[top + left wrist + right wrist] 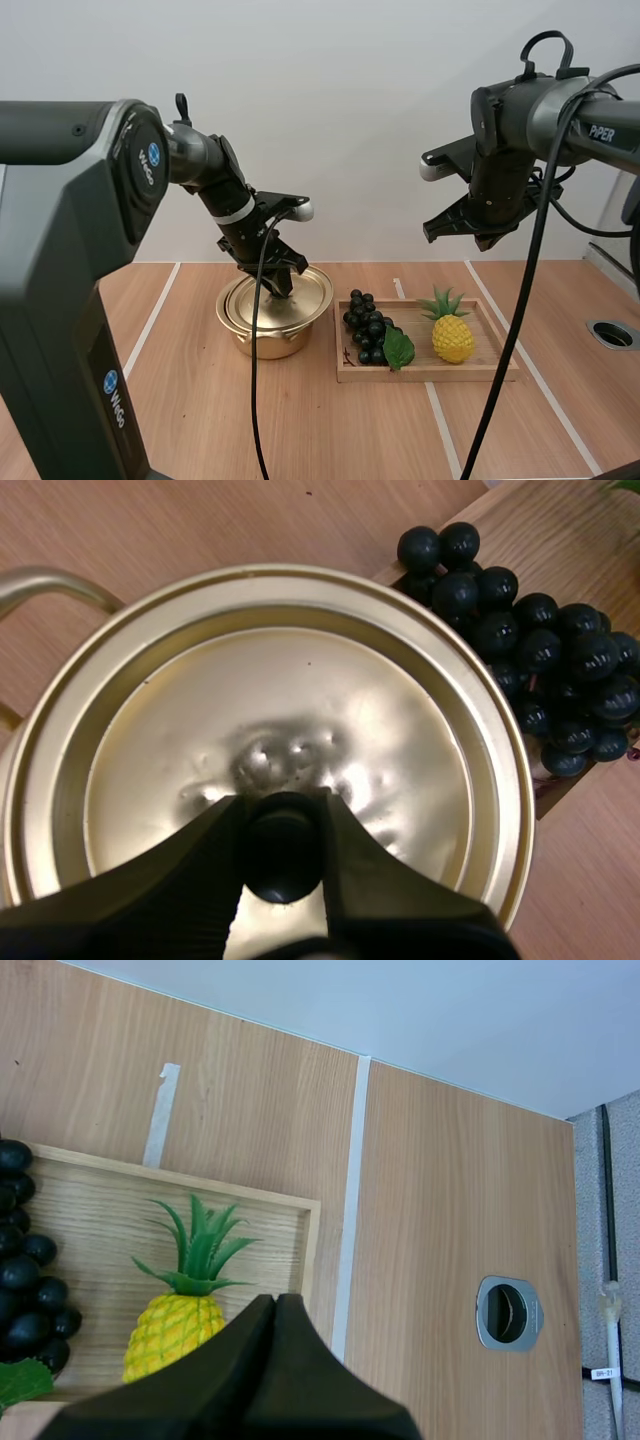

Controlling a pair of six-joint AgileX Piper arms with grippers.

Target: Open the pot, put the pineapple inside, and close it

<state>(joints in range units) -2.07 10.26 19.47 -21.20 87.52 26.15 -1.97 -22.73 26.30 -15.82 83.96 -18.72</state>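
While the left gripper (283, 282) rests on the pot (262, 335) in the high view, the pineapple (452, 332) sits at the right end of the wooden tray (430, 374), crown toward the far edge, with the right gripper (432, 231) well above. The left wrist view shows that arm's fingers (180, 880) pinching the black knob (283, 858) of the lid (300, 680). The right wrist view shows fingers (250, 1380) pressed together above the pineapple, leaves pointing away.

The right arm (600, 132) bears the white word "PIPER".
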